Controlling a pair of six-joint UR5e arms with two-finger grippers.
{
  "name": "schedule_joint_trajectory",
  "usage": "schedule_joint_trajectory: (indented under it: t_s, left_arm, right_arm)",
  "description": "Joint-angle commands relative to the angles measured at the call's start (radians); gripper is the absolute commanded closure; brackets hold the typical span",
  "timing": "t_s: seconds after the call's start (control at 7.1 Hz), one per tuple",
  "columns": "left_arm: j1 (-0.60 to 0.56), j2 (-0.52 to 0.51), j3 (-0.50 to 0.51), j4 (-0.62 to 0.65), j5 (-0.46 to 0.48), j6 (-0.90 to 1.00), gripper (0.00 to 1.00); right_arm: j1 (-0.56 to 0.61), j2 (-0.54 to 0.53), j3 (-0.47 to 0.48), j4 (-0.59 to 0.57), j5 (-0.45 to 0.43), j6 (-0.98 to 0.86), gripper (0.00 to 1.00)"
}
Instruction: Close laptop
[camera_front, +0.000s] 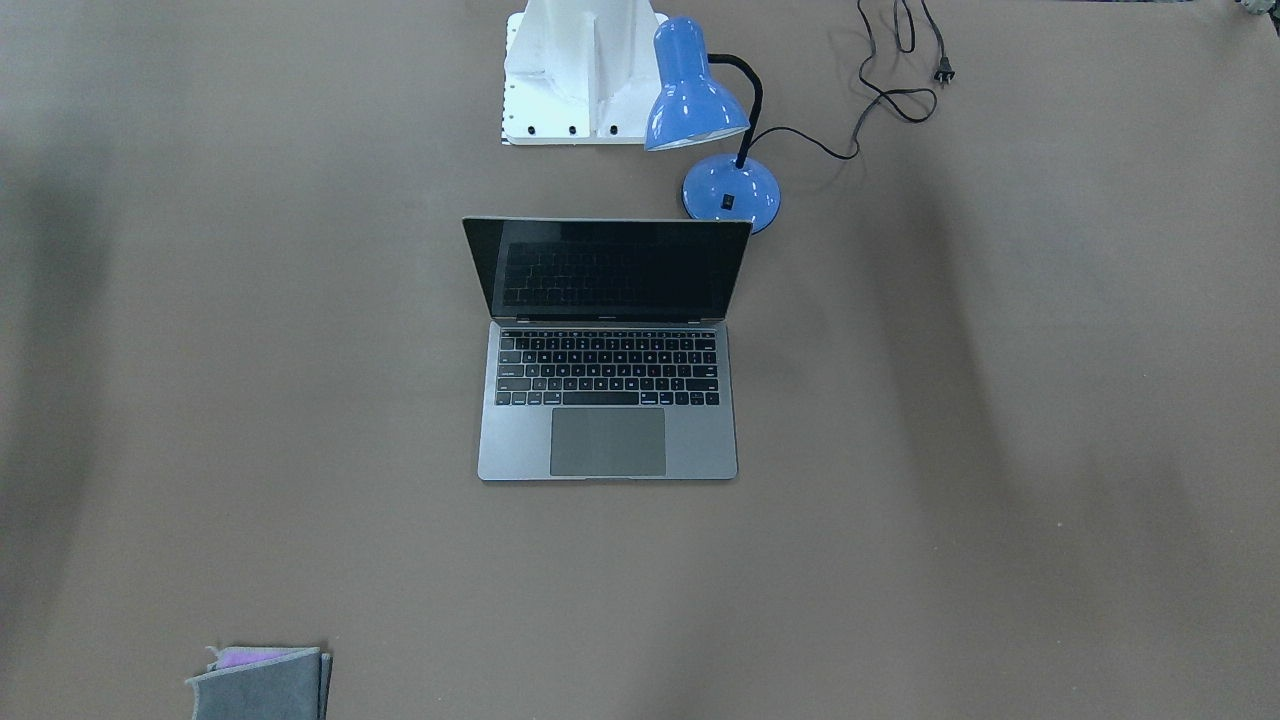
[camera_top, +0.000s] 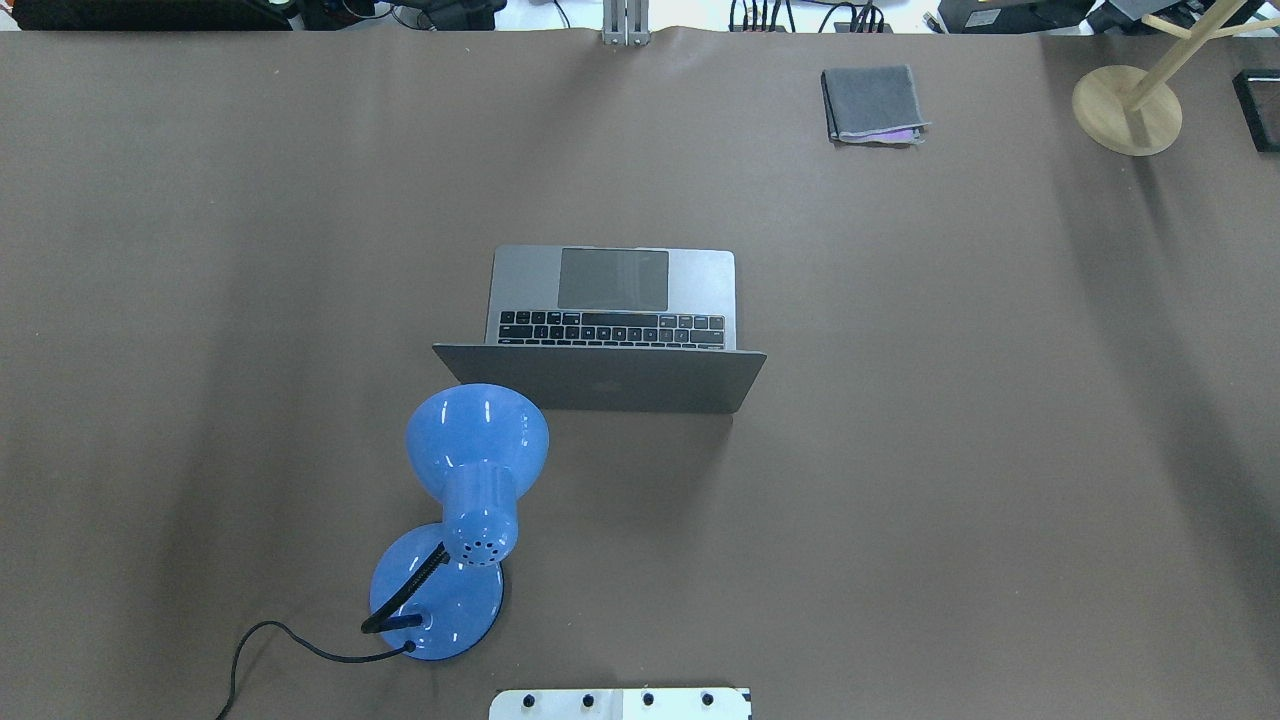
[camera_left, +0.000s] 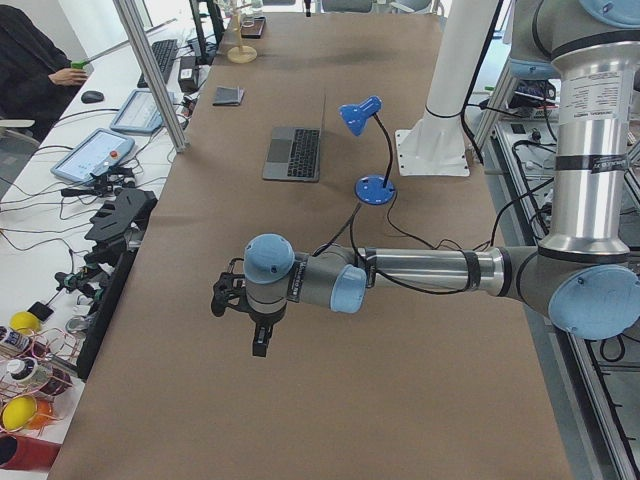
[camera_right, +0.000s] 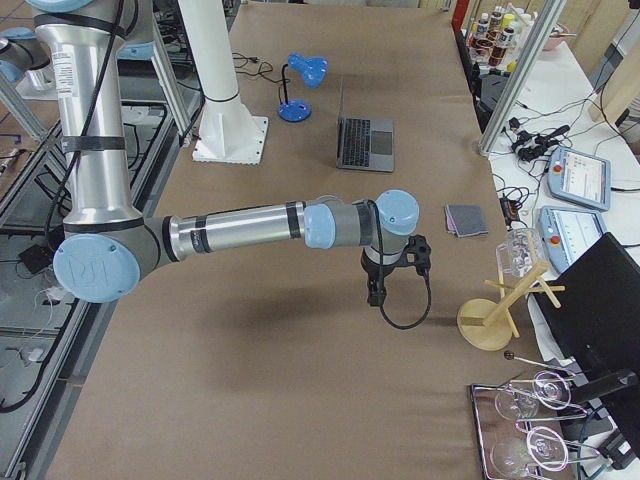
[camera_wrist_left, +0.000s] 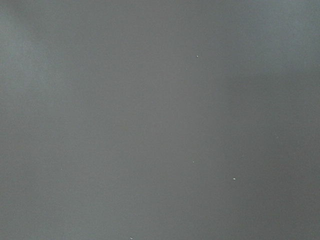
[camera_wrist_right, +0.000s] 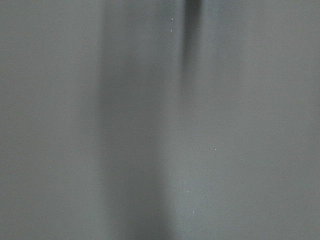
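The space-grey laptop (camera_front: 607, 440) stands open at the table's middle, screen upright and facing away from the robot. It also shows in the overhead view (camera_top: 610, 280), the left side view (camera_left: 295, 153) and the right side view (camera_right: 366, 142). My left gripper (camera_left: 258, 340) hangs over bare table far to the laptop's left. My right gripper (camera_right: 375, 293) hangs over bare table far to its right. Both show only in the side views, so I cannot tell whether they are open or shut. Both wrist views show only table surface.
A blue desk lamp (camera_top: 476, 440) stands just behind the laptop lid on the robot's left, its cable (camera_front: 890, 95) trailing back. A folded grey cloth (camera_top: 872, 103) and a wooden stand (camera_top: 1126, 108) lie at the far right. The white robot base (camera_front: 580, 70) is behind the laptop.
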Motion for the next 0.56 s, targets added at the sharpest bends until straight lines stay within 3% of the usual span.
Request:
schedule_joint_trajectory:
  t_s: [0.0,0.42]
  left_arm:
    - [0.000,-0.016,0.007,-0.004,0.005,0.004,0.02]
    - [0.000,-0.028,0.022,-0.002,0.001,0.001,0.02]
  right_arm:
    - [0.001,0.001,0.001,0.000,0.002,0.000,0.00]
    - [0.001,0.001,0.005,0.000,0.028,0.000,0.00]
